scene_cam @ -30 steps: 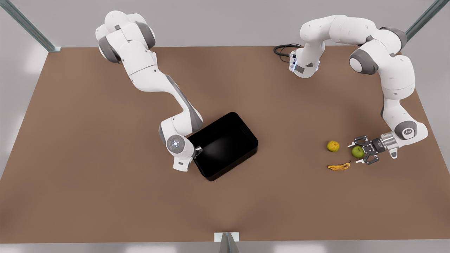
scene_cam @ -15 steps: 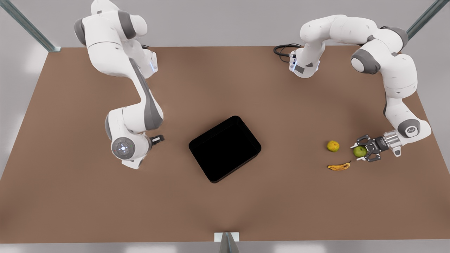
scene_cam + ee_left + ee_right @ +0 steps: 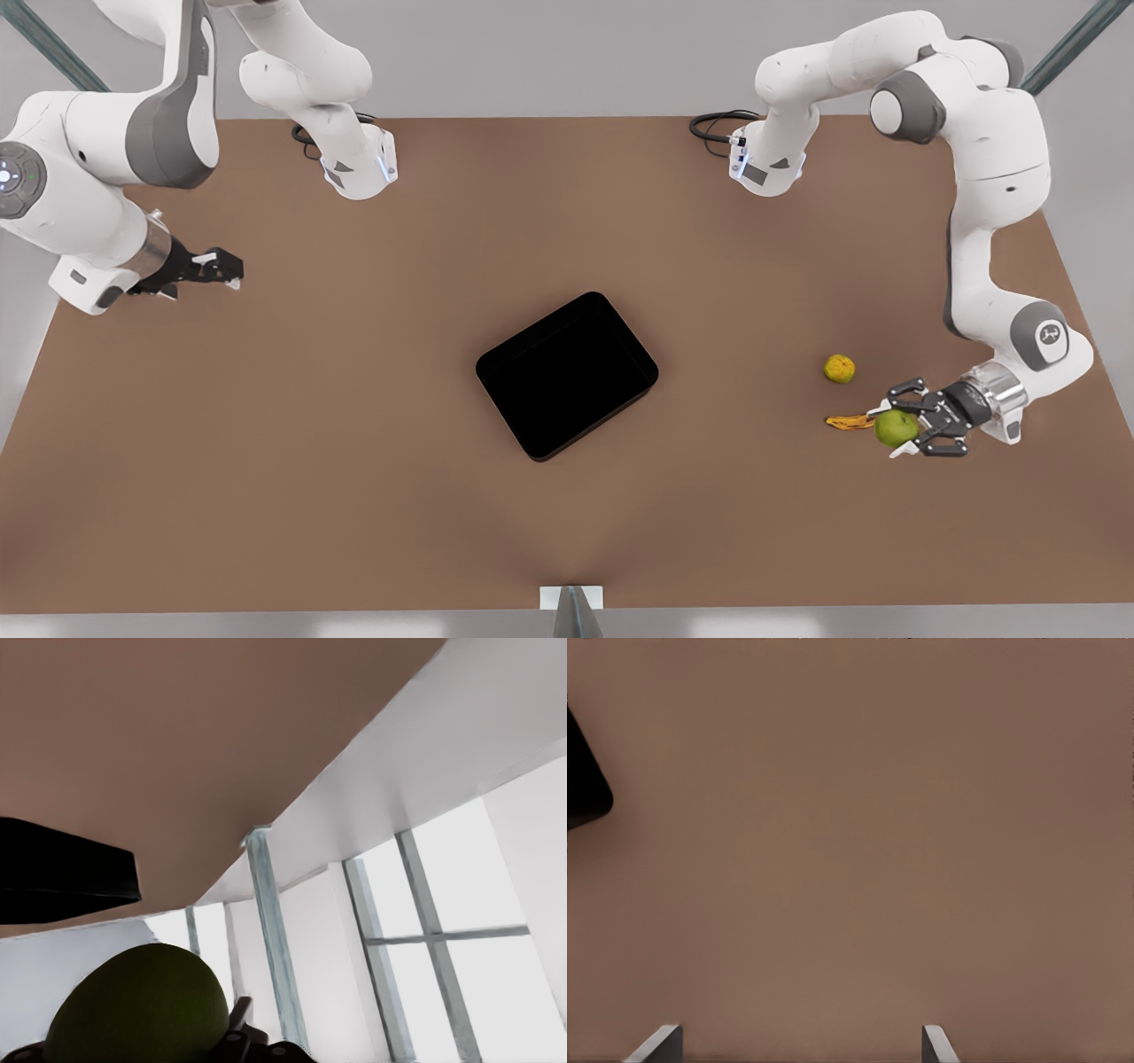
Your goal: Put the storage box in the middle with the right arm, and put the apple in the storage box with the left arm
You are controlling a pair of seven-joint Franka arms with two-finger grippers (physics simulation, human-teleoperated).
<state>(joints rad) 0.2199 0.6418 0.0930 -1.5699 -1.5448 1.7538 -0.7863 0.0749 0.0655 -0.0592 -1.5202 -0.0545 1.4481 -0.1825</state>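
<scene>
The black storage box (image 3: 567, 376) lies flat near the table's middle, turned at an angle; a corner of the storage box (image 3: 583, 784) shows in the right wrist view. The green apple (image 3: 896, 428) is held in my left gripper (image 3: 890, 431) at the front view's right, raised off the table beside the banana. In the left wrist view the apple (image 3: 137, 1005) sits between the claws, with the storage box (image 3: 62, 870) farther off. My right gripper (image 3: 232, 266) hangs open and empty at the front view's far left, its fingertips (image 3: 937, 1043) spread wide above bare table.
A spotted banana (image 3: 849, 422) lies on the table, partly behind the apple, and a yellow-orange fruit (image 3: 839, 368) sits just beyond it. A black cable (image 3: 713, 128) loops at the back by the arm base. Brown table stretches between the box and the fruits.
The right gripper let go of the storage box and swung away to the front view's far left. The left gripper shut on the apple and lifted it toward the table's near edge.
</scene>
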